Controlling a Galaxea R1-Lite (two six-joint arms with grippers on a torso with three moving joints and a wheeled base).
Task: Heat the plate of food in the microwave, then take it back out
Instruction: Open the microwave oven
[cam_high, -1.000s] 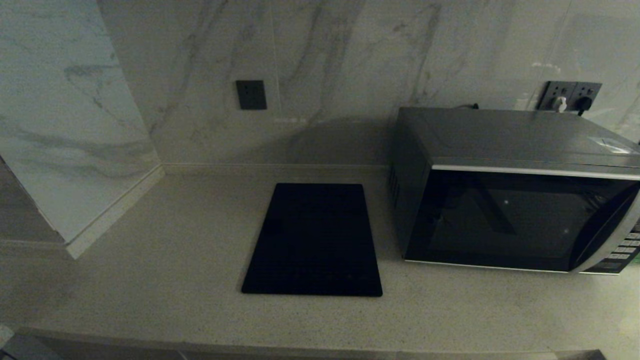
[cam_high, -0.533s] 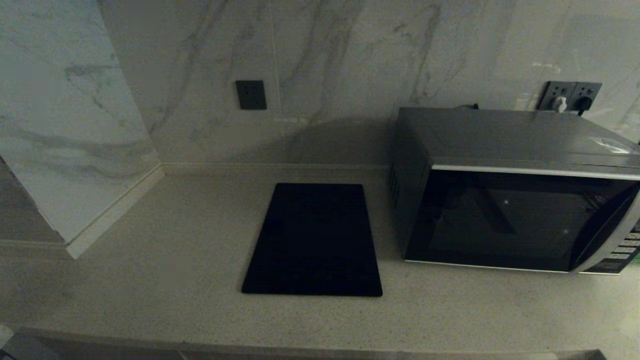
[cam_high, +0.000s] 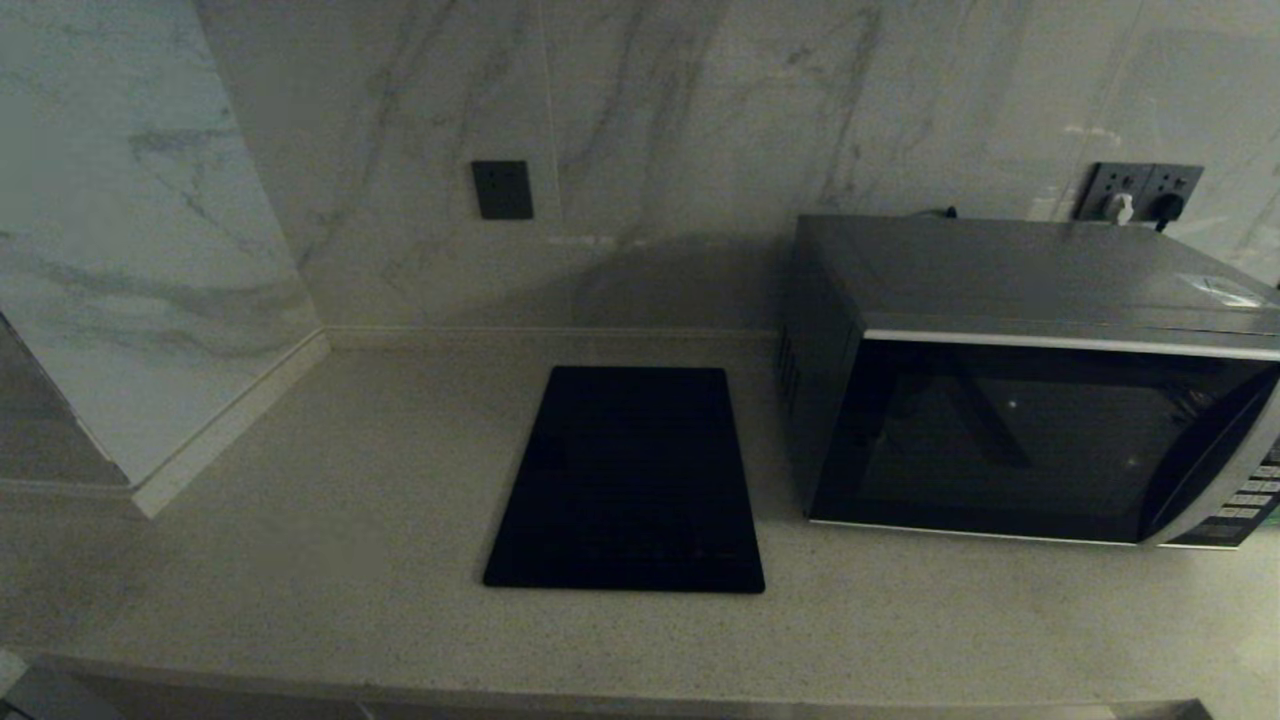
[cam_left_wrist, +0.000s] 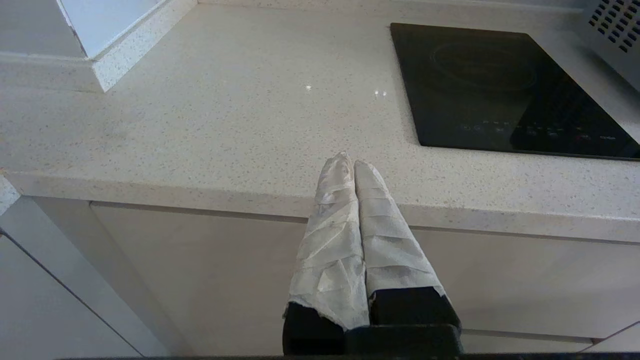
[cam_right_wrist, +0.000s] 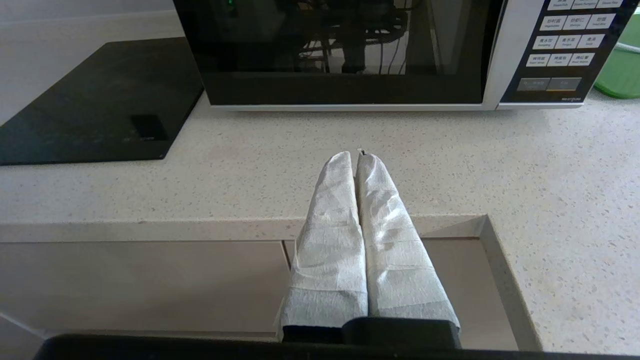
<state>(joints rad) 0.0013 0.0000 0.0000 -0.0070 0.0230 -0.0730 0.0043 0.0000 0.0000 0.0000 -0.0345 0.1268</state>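
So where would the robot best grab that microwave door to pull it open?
A handle shows on the microwave. Its black glass door sits flush, ending at the curved silver handle beside the keypad. Probably that handle is the place to grip: come straight at the front and pull it. The right gripper, shut, is nearest.

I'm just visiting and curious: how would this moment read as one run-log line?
stage: waiting, nothing moving | microwave: door closed | plate of food: not in view | left gripper: shut, empty | right gripper: shut, empty
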